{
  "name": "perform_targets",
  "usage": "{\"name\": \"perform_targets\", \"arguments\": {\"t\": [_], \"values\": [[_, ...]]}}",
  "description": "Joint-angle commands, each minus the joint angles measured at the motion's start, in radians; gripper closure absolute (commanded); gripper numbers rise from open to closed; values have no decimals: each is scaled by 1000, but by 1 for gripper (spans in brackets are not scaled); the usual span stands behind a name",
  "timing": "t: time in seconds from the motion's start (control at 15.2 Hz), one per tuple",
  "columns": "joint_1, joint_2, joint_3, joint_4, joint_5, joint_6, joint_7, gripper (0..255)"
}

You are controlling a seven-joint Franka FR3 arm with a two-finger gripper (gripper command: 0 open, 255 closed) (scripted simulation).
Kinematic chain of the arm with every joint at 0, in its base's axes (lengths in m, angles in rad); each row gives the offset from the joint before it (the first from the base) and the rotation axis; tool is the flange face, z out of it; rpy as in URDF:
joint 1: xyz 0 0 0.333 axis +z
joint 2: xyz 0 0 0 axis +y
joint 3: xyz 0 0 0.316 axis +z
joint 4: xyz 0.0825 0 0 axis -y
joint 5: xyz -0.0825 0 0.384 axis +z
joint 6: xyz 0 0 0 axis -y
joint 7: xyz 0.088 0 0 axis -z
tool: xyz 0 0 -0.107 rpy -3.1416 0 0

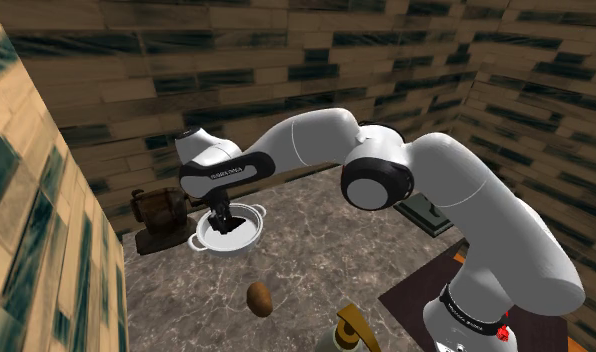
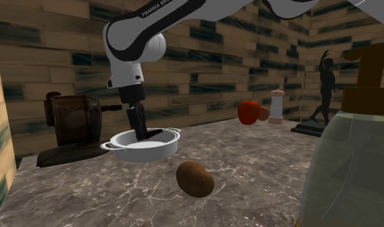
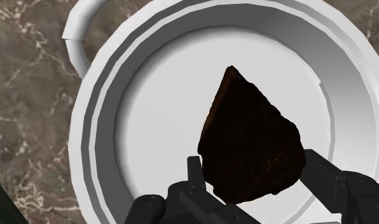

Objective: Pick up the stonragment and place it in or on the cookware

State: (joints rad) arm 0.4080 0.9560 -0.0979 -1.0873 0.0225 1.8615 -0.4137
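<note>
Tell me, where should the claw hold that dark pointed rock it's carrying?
Across its wide end. The stone fragment tapers to a point away from the gripper, so the broad opposite flanks give the fingers the most surface; the narrow tip would likely slip. Coming straight down from above, as here, leaves the fingers clear of the white pot and its rim.

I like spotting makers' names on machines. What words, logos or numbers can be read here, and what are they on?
"FRANKA", further letters cut off by the picture's edge: on the white arm, second exterior view.
Dark lettering on the same arm above the white pot, shoulder view: too small to read.
Dark lettering on the arm's base: too small to read.
White pot and the dark stone clasped by the fingers: no writing.
</note>
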Motion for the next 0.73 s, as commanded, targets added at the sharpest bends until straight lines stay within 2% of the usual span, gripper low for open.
{"name": "perform_targets", "arguments": {"t": [0.0,0.26,0.33,0.66], "values": [[0,2,0,2,0,1,0,255],[0,2,0,2,0,1,0,255],[0,2,0,2,0,1,0,0],[0,2,0,2,0,1,0,0]]}}
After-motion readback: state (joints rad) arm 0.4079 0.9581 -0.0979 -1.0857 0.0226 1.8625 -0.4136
